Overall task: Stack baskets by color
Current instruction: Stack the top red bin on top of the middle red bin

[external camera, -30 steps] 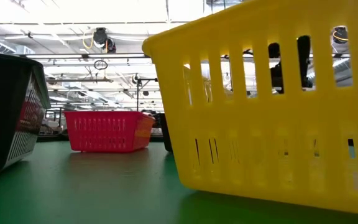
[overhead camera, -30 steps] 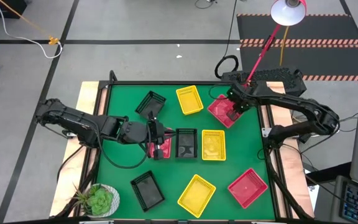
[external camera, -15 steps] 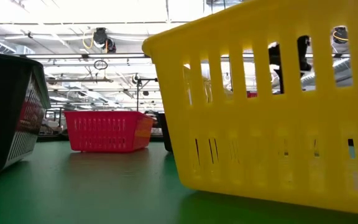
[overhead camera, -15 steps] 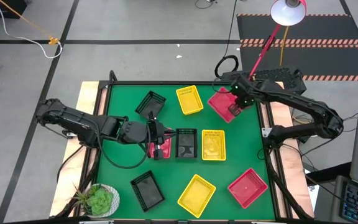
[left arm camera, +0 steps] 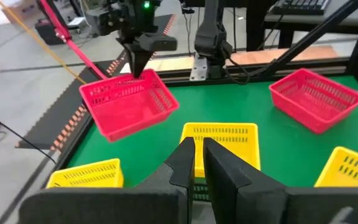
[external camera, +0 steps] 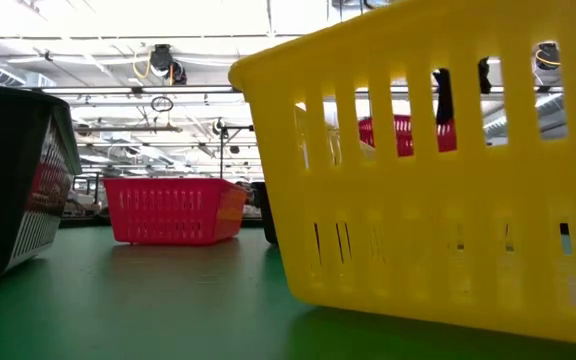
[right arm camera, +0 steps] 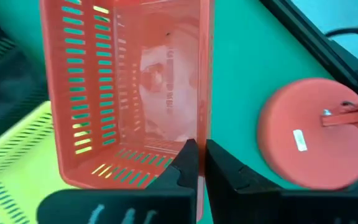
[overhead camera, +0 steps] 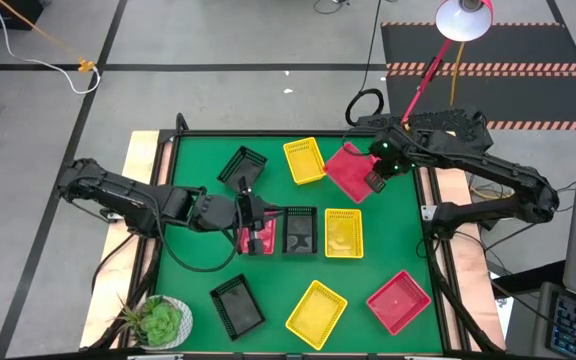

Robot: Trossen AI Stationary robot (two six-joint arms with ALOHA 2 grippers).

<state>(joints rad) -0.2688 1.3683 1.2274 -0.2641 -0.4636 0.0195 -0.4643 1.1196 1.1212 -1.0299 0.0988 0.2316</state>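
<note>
Near the far right corner of the green table (overhead camera: 193, 275) we see the right gripper (overhead camera: 375, 180) pinched shut on the rim of a red basket (overhead camera: 348, 170), a shallow latticed tray that hangs tilted off the mat. In the left wrist view this basket (left arm camera: 128, 106) dangles by one edge from the claw above it. The right wrist view shows the fingers (right arm camera: 188, 158) clamped over the basket's wall, with the round red lamp base (right arm camera: 306, 140) just beside it.

At mid-table the left gripper (overhead camera: 258, 232) hovers high over a second red basket (overhead camera: 255, 240); its fingers (left arm camera: 191, 163) stand narrowly apart, and they do not grip that rim. Just beside it lie a black basket (overhead camera: 300, 229) and a yellow basket (overhead camera: 343, 232), in a row. A yellow one (overhead camera: 305, 160) and a black one (overhead camera: 242, 166) lie toward the far edge. Along the near edge rest another black (overhead camera: 236, 305), another yellow (overhead camera: 316, 313) and the third red (overhead camera: 399, 300). No two baskets are stacked.

A potted plant (overhead camera: 156, 322) stands at the near left corner, on the mat. The lamp's red stem (overhead camera: 420, 92) slants over the far right edge, close to the lifted basket. Bare green lies between the far row and the middle row, and down the left side.
</note>
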